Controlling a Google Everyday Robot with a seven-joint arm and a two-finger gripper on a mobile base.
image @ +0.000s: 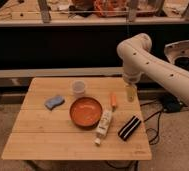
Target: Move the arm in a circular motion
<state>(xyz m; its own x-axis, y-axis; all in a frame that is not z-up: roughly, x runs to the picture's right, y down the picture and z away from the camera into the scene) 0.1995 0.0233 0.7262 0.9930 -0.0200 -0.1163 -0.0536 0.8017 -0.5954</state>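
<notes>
While reaching in from the right edge, presenting as a glossy white arm (pixel 160 70): thick rounded tubular segments, small dark screw dots along the side, a bulbous joint at the top of the bend, a beige tip.

Rising leftward from the lower right up to that joint, then bending sharply and dropping straight down. Hanging with the last segment about vertical over the right rear part of the table (pixel 48 145).

Carrying the gripper (pixel 131 93) at the lower end, pointing downward, hanging well above the tabletop near the back right edge. Not showing whether spread or pressed together: cannot tell. Standing just right of the orange stick (pixel 113 100), apart from it.

Sharing the table with:
- cup (pixel 78 88), sitting upright near the rear middle, well left of the gripper;
- sponge (pixel 54 102), lying at the left;
- bowl (pixel 85 111), sitting at the centre, in front of the cup;
- bottle (pixel 104 125), lying on its side just right of the bowl;
- black block (pixel 129 127), lying at the right front, below the gripper in the view.
</notes>
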